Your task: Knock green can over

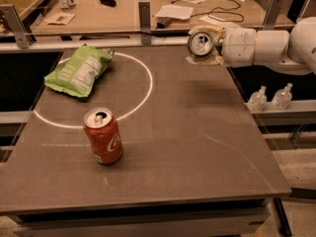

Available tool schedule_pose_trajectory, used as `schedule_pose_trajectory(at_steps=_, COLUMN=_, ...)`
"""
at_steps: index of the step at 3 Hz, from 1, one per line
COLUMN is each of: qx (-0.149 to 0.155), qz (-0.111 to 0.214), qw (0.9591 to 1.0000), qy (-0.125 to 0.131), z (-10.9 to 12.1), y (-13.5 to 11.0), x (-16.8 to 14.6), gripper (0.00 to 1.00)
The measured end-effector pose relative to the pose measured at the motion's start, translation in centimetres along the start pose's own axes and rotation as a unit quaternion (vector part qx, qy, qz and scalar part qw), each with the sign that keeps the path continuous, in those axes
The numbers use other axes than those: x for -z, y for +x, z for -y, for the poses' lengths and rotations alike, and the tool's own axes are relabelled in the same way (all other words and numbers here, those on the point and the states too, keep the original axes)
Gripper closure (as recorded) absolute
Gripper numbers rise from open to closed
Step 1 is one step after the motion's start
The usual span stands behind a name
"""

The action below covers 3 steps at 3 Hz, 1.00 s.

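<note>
The green can (201,42) is at the far right corner of the table, tipped so that its silver top with pull tab faces the camera; little of its green side shows. My gripper (206,45) reaches in from the right on a white arm (256,47). Its pale fingers (210,59) sit around the can and hold it tilted well above the tabletop. The can's lower body is hidden behind its top and the fingers.
A red-orange soda can (103,135) stands upright at the front left. A light green chip bag (79,71) lies at the far left on a white circle line (149,85). The grey table (197,147) ends close to the right of the gripper. Two small bottles (269,98) stand beyond that edge.
</note>
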<state>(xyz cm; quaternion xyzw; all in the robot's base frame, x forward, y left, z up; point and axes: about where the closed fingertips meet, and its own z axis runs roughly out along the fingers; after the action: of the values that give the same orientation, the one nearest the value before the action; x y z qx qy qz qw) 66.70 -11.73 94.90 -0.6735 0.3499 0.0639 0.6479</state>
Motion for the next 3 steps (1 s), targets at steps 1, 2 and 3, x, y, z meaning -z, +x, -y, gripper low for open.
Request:
schedule_pose_trajectory(at_steps=1, qx=0.070, qz=0.022, qw=0.9973, qy=-0.011, z=0.1, y=1.2, x=-0.6, gripper=1.00)
schedule_pose_trajectory(at_steps=2, qx=0.129, qz=0.052, qw=0.9882, qy=-0.064, z=0.4, y=1.6, x=-1.3, gripper=1.00)
schedule_pose_trajectory(at_steps=3, qx=0.172, qz=0.068, qw=0.9738, qy=-0.133, z=-0.1, y=1.4, x=-1.6, gripper=1.00)
